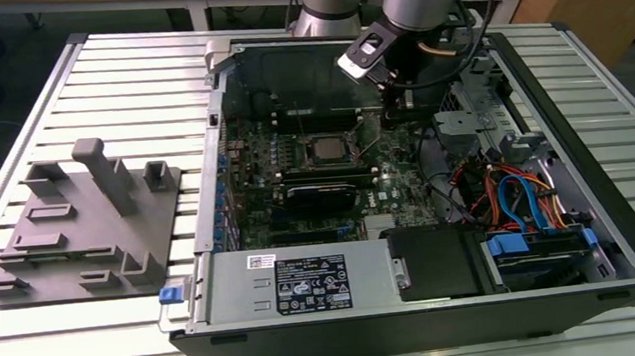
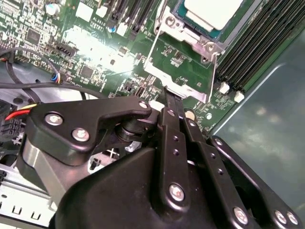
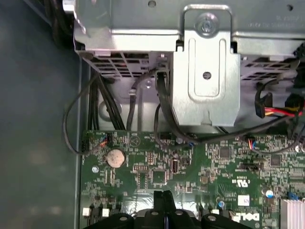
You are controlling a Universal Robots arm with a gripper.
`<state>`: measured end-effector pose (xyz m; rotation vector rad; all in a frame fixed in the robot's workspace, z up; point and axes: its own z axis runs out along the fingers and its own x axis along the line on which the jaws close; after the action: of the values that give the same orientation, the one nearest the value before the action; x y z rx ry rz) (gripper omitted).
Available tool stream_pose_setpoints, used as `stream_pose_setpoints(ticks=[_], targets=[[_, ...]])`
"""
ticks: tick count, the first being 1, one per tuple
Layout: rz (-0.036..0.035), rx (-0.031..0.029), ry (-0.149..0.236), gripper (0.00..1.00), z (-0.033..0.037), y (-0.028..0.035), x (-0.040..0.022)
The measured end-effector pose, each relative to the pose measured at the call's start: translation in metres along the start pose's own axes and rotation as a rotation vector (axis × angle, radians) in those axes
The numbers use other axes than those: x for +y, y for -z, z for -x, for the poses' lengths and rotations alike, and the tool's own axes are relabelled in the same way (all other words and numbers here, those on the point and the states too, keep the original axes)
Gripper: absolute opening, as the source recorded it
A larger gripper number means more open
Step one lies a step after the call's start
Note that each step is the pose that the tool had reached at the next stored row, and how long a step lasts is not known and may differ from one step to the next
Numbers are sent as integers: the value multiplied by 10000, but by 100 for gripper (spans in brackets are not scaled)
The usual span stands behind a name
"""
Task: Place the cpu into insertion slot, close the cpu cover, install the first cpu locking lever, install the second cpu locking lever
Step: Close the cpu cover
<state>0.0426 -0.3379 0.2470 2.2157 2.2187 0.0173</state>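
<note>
The cpu (image 1: 324,148) lies in the insertion slot (image 1: 347,146) on the green motherboard, silver top up; its pale top also appears in the second wrist view (image 2: 214,10). The silvery cpu cover (image 2: 167,25) frames the chip, with thin wire levers (image 2: 153,45) along its sides; I cannot tell whether they are latched. My gripper (image 1: 388,98) hangs over the board beyond the socket, toward the exterior view's right. Both wrist views show its black fingers pressed together, holding nothing, in the second wrist view (image 2: 172,98) and the first wrist view (image 3: 164,194).
The open computer case (image 1: 585,123) lies on a slatted table. A metal drive cage (image 3: 205,81) and cable bundles (image 1: 512,197) crowd the side at the exterior view's right. Memory sticks (image 2: 248,52) flank the socket. A grey fixture plate (image 1: 78,239) sits at the exterior view's left.
</note>
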Motion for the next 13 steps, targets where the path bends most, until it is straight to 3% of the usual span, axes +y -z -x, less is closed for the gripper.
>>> stream_pose_setpoints(ticks=[8, 13], targets=[[0, 14, -1, 10, -3, -4, -113], [0, 19, -1, 10, -4, -5, -133]])
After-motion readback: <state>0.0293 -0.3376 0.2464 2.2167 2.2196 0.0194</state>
